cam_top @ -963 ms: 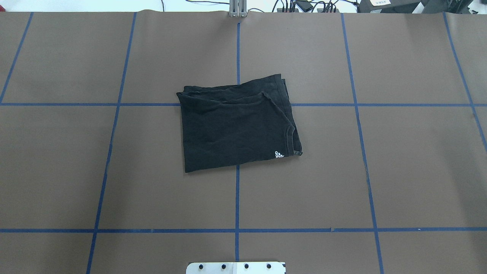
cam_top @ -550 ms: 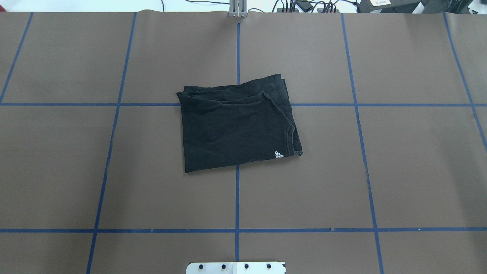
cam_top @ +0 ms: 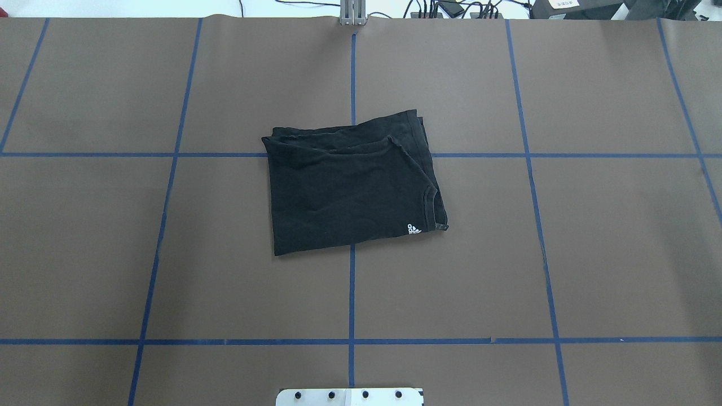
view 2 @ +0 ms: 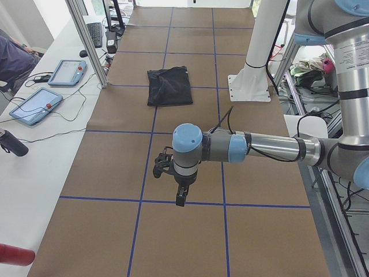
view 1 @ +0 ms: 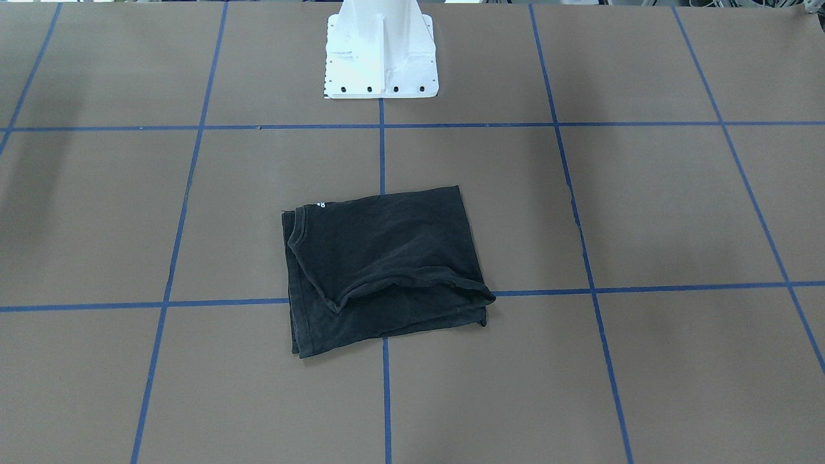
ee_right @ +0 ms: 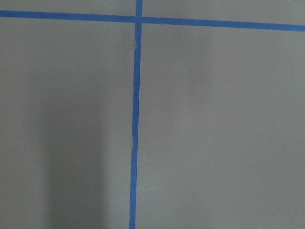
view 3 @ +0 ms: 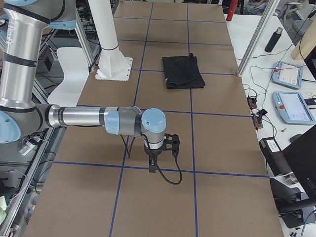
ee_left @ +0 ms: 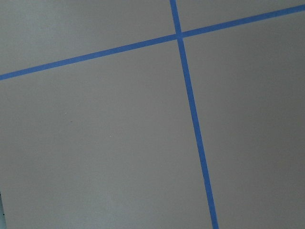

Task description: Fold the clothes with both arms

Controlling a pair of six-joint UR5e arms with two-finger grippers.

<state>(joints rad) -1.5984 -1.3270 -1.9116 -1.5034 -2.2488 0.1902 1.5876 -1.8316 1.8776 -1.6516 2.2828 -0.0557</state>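
Note:
The clothes are one black T-shirt, lying folded into a rough rectangle at the middle of the brown table, with a small white logo at its near right corner. It also shows in the front-facing view and both side views. Neither arm touches it. My left gripper hangs over the bare table towards the left end, far from the shirt. My right gripper hangs likewise towards the right end. I cannot tell whether either is open or shut. Both wrist views show only table cover and blue tape.
Blue tape lines grid the brown cover. The white base pedestal stands at the robot's edge. Side benches hold teach pendants, cables and a dark bottle. A person's sleeve shows at the far left bench.

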